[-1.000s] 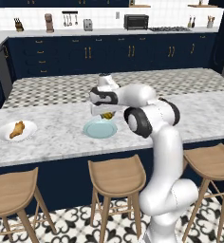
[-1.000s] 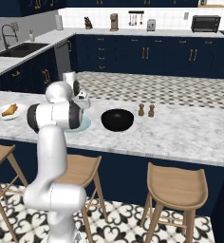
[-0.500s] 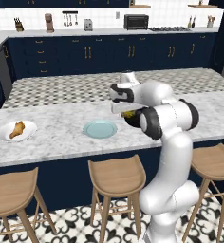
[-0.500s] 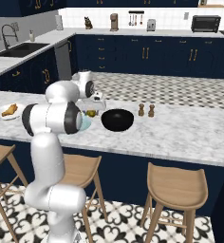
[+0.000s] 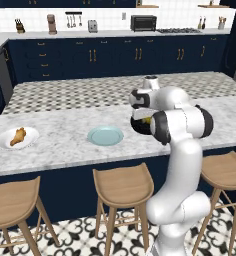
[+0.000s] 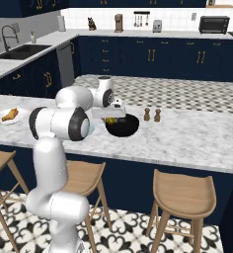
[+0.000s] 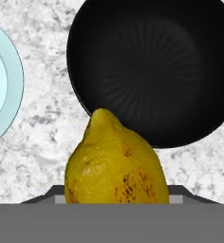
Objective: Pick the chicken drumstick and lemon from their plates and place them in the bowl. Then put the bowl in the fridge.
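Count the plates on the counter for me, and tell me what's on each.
2. The white plate sits at the counter's left end with the drumstick on it; the light blue plate is mid-counter, empty, left of the black bowl.

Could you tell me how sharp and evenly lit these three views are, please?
Hand view: the lemon is crisp and close, and the black bowl shows only faint radial sheen. Left base view: soft, even light on the counter. Right base view: equally flat, no strong glare.

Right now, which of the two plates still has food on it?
The round white plate far left, holding the golden-brown chicken drumstick; the pale blue plate is bare.
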{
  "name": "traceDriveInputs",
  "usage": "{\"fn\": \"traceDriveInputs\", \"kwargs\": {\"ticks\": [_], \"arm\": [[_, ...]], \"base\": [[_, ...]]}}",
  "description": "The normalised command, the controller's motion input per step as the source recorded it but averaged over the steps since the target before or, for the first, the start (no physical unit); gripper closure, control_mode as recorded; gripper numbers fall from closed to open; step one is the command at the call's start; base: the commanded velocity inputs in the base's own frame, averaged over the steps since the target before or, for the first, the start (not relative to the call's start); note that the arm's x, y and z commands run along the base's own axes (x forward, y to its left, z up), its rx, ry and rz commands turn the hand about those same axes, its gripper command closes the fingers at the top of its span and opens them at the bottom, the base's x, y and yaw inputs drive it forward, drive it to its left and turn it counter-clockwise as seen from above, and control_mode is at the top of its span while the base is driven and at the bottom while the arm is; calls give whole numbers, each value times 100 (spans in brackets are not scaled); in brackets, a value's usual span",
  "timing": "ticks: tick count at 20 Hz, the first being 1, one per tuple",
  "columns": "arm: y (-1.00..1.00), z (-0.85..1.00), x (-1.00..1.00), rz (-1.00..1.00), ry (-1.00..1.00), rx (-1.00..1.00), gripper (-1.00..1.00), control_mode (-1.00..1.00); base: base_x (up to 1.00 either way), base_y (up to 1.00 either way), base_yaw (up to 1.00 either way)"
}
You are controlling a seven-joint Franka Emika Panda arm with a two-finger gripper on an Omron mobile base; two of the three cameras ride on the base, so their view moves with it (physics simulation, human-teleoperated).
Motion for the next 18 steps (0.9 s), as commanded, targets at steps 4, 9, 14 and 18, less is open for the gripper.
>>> {"fn": "traceDriveInputs", "kwargs": {"ticks": [4,9,14,18], "arm": [[-30,-20,57,0,0,0,100,-100],[-16,-43,45,0,0,0,100,-100],[-14,-39,26,0,0,0,100,-100],[-11,-25,11,0,0,0,100,-100]], "base": [[0,0,0],[0,0,0],[0,0,0],[0,0,0]]}}
